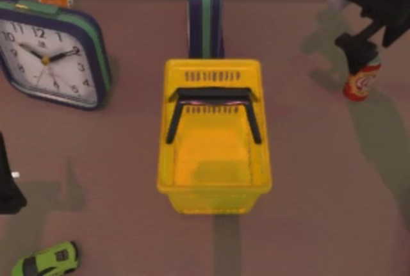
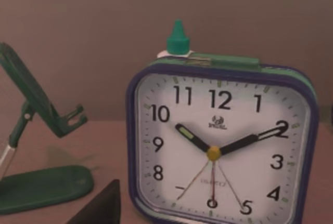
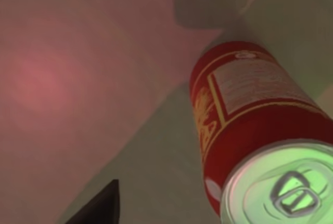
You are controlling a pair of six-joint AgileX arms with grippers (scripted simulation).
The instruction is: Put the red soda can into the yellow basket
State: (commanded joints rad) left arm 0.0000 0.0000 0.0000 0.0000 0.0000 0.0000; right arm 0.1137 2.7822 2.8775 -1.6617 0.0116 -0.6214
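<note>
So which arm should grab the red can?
Right. Its gripper hangs directly over the red soda can at the table's right, while the left arm sits far across, beyond the yellow basket.

Brown matte tabletop fills view; soft greenish shadows across it; plain dull backdrop behind.

Alarm clock stands upright on the table, white face, blue-and-green casing. A green pointed cap shows behind its top edge. Green stand sits beside it, apart.
</note>
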